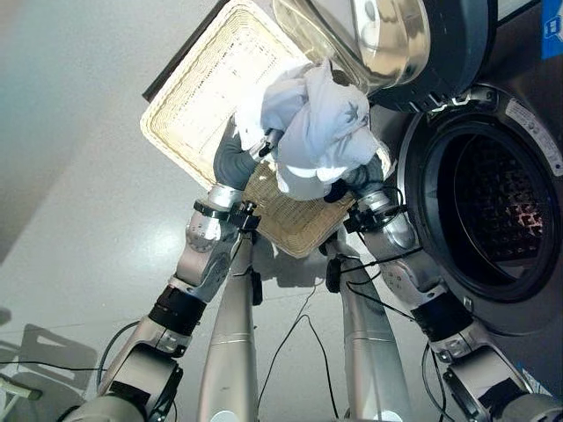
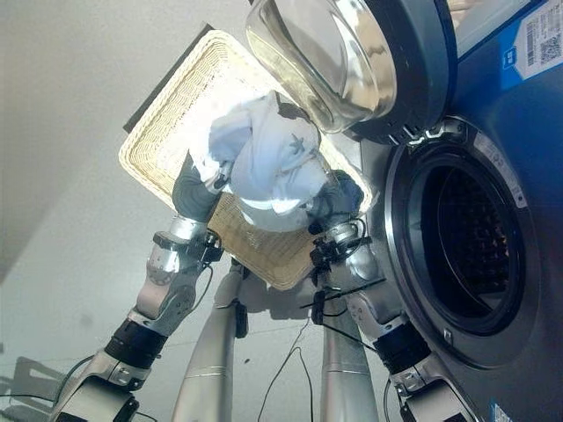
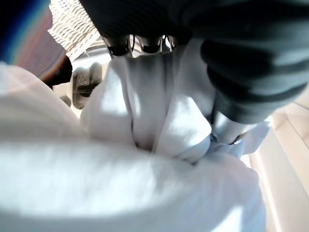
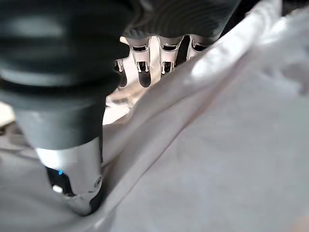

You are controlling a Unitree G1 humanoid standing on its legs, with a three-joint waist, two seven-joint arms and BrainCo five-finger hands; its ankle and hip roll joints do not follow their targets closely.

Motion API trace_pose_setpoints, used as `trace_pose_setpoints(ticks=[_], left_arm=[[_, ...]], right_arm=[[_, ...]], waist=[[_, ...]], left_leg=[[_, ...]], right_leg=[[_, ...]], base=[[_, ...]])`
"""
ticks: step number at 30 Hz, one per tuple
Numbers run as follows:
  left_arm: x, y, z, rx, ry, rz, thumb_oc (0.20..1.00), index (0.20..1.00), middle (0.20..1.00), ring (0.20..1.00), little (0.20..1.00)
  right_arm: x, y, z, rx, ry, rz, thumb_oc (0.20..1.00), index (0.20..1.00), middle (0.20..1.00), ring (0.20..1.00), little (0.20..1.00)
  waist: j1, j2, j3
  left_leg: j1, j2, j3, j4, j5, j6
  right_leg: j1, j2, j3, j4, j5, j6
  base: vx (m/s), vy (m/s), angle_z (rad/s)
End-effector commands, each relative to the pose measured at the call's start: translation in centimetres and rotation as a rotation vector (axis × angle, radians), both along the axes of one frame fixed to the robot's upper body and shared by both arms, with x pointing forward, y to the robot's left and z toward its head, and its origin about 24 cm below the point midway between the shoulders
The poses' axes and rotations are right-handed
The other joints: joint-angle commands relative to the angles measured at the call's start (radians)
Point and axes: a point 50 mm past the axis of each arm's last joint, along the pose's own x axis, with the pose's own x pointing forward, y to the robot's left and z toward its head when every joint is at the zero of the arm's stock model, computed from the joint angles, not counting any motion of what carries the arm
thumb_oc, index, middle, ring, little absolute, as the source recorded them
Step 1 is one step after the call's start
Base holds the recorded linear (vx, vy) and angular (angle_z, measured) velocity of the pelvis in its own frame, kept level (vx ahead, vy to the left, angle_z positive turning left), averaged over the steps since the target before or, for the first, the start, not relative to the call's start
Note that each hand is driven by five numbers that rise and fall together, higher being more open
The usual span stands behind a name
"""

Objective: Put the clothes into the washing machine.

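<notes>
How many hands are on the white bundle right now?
2: the left hand grips the white clothes bundle on its left side, the right hand is open on its lower right, above the wicker basket.

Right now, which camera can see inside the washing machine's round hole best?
The left eye view: the drum opening faces it more squarely, showing the holed metal wall inside. The right eye view shows the same opening at a narrower angle. Both wrist views show white clothes pressed close instead.

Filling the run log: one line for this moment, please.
phase: lifting | object: white garment above wicker basket | left hand: gripping, right hand: open | washing machine door: open
</notes>
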Motion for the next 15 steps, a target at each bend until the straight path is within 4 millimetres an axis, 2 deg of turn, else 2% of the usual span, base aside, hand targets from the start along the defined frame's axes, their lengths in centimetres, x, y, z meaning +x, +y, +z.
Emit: trace_pose_setpoints(ticks=[1,8,11,15], left_arm=[[-2.7,-1.1,3.9,-0.083,-0.209,-0.084,0.200,0.200,0.200,0.200,0.200],[-2.7,-1.5,4.0,-0.106,-0.181,-0.082,0.200,0.200,0.200,0.200,0.200],[-2.7,-1.7,4.0,-0.101,-0.173,-0.024,0.200,0.200,0.200,0.200,0.200],[-2.4,-1.2,4.0,-0.104,-0.183,0.140,0.200,0.200,0.200,0.200,0.200]], right_arm=[[-2.2,1.6,2.5,0.034,-0.130,0.147,1.000,1.000,1.000,1.000,1.000],[-3.2,3.2,3.3,0.039,-0.163,0.269,1.000,1.000,1.000,1.000,1.000],[-3.7,3.6,3.8,0.049,-0.176,0.310,1.000,1.000,1.000,1.000,1.000],[-4.0,3.8,4.3,0.060,-0.183,0.337,1.000,1.000,1.000,1.000,1.000]], waist=[[-0.008,0.029,-0.020],[-0.003,0.026,-0.020],[-0.003,0.025,-0.020],[-0.001,0.025,-0.020]], left_leg=[[-0.015,-0.084,-0.001,0.095,-0.101,0.019],[-0.022,-0.084,-0.001,0.093,-0.095,0.018],[-0.025,-0.084,0.000,0.094,-0.094,0.018],[-0.024,-0.084,0.001,0.090,-0.092,0.017]], right_leg=[[0.075,0.031,-0.069,-0.264,0.192,0.101],[0.070,0.031,-0.078,-0.268,0.194,0.100],[0.068,0.034,-0.078,-0.267,0.194,0.099],[0.071,0.035,-0.079,-0.271,0.192,0.100]], base=[[0.00,-0.015,0.04],[0.00,0.000,0.00],[0.00,0.000,0.00],[0.00,0.000,0.00]])
